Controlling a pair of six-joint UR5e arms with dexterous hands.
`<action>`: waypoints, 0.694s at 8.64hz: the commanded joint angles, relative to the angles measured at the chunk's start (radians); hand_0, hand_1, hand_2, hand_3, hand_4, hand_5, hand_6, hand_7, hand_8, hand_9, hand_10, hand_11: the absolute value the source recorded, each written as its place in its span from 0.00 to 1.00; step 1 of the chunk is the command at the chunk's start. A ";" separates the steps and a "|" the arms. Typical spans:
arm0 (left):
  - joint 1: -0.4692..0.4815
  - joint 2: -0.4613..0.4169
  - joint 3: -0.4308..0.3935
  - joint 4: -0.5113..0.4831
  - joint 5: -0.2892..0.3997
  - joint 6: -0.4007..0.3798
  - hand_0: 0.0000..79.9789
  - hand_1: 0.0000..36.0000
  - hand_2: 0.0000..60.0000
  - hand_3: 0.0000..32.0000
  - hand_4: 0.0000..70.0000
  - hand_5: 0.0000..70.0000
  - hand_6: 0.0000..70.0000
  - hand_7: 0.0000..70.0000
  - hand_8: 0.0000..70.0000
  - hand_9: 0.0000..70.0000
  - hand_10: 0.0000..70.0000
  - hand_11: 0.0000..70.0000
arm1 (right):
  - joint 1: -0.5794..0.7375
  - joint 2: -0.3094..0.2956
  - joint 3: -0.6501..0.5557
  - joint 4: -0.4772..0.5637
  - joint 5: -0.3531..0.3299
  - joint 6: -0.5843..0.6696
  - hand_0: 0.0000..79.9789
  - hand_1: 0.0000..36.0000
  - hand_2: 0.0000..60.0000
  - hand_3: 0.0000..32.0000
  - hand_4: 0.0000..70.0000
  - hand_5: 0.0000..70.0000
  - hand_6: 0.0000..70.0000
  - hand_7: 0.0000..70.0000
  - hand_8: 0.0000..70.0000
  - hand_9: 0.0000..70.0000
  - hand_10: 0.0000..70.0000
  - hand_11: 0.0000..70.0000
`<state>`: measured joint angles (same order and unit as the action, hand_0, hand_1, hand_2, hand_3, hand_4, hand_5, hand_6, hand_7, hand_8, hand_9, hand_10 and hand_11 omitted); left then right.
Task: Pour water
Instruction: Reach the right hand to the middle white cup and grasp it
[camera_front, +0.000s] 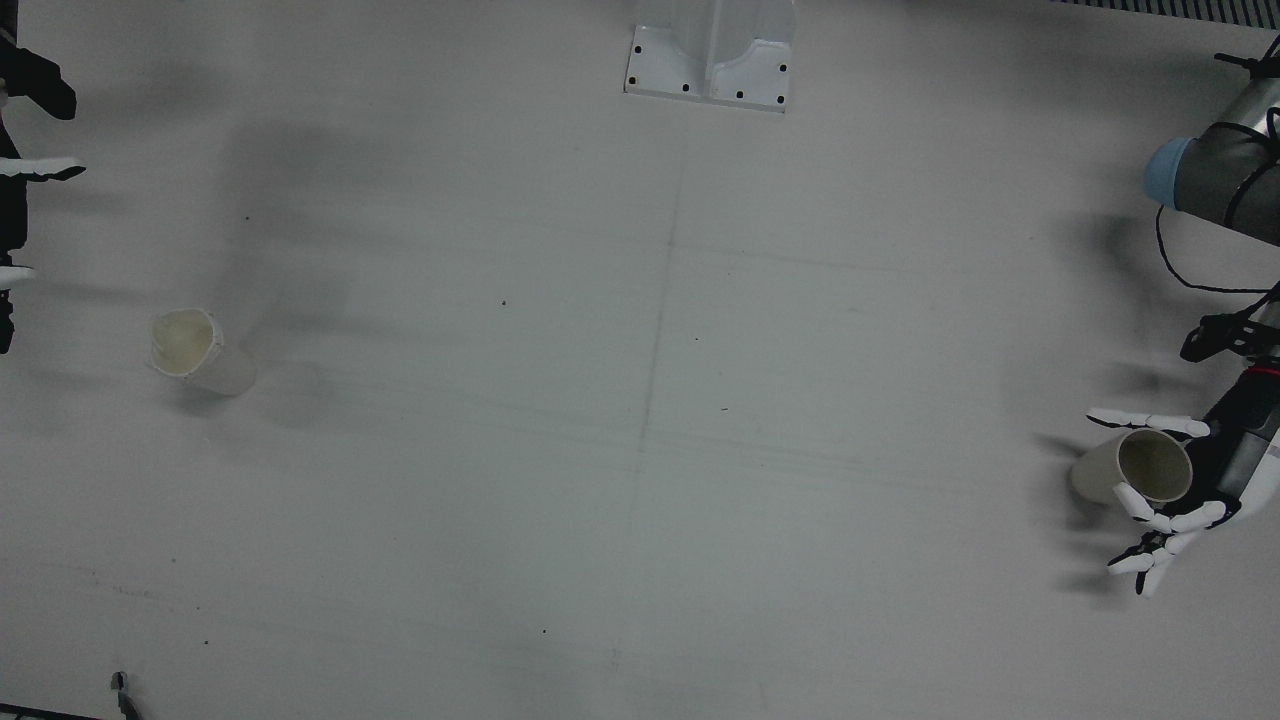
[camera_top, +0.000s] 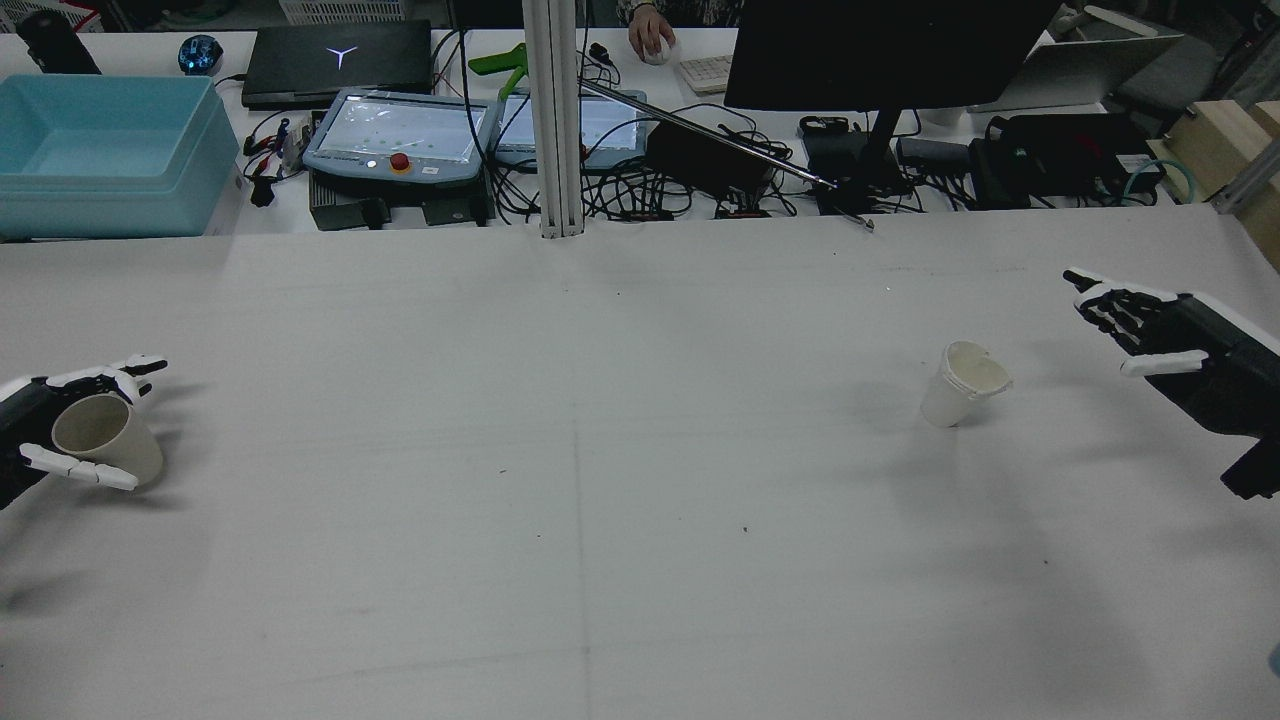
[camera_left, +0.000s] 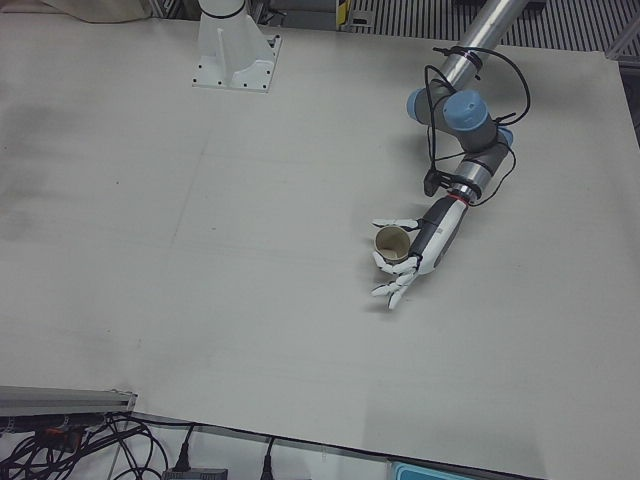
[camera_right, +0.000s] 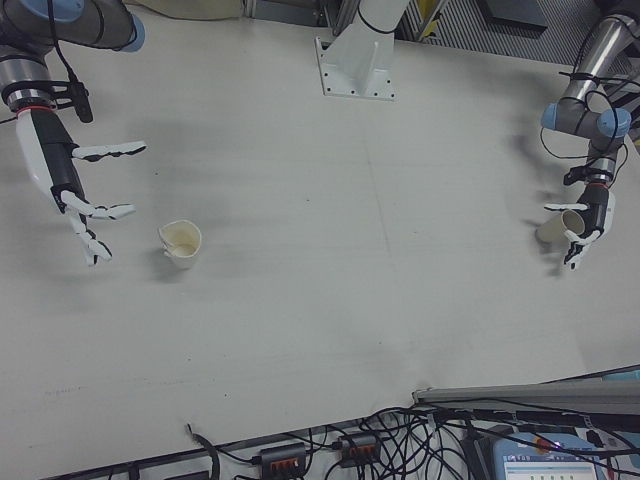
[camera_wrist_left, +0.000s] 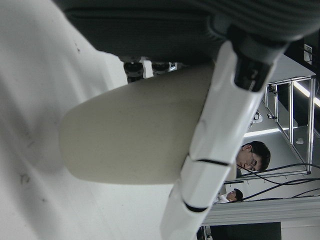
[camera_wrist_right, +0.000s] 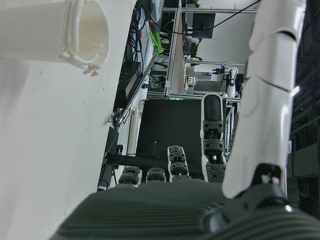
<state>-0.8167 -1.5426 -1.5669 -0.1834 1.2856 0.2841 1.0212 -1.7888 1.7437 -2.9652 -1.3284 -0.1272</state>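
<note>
The left hand (camera_front: 1175, 490) at the front view's right edge grasps one beige cup (camera_front: 1135, 467); a second cup (camera_front: 195, 350) stands left on the surface (camera_front: 640, 450). In the rear view, the right hand (camera_top: 1150, 325), released, hovers at the right.

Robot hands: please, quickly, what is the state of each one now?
Left robot hand: fingers curled around the beige cup, but a firm grip cannot be told.
Right robot hand: open, holding nothing, away from the white cup.
</note>
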 joint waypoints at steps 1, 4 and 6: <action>-0.007 0.015 -0.071 0.036 0.001 -0.014 1.00 1.00 1.00 0.00 1.00 1.00 0.20 0.28 0.07 0.07 0.10 0.18 | 0.011 0.000 0.010 0.000 -0.002 0.004 0.74 0.58 0.03 0.00 0.34 0.42 0.12 0.19 0.05 0.04 0.03 0.08; -0.010 0.036 -0.162 0.111 0.008 -0.112 1.00 1.00 1.00 0.00 1.00 1.00 0.20 0.30 0.07 0.08 0.11 0.19 | 0.011 -0.006 -0.170 0.111 -0.018 0.014 0.74 0.56 0.02 0.00 0.32 0.39 0.12 0.19 0.05 0.04 0.03 0.08; -0.013 0.039 -0.182 0.119 0.008 -0.140 1.00 1.00 1.00 0.00 1.00 1.00 0.20 0.30 0.06 0.08 0.11 0.19 | -0.007 0.087 -0.352 0.221 -0.018 -0.026 0.75 0.62 0.04 0.00 0.25 0.24 0.10 0.09 0.02 0.00 0.03 0.08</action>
<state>-0.8265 -1.5104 -1.7131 -0.0825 1.2919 0.1808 1.0277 -1.7811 1.5761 -2.8522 -1.3438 -0.1185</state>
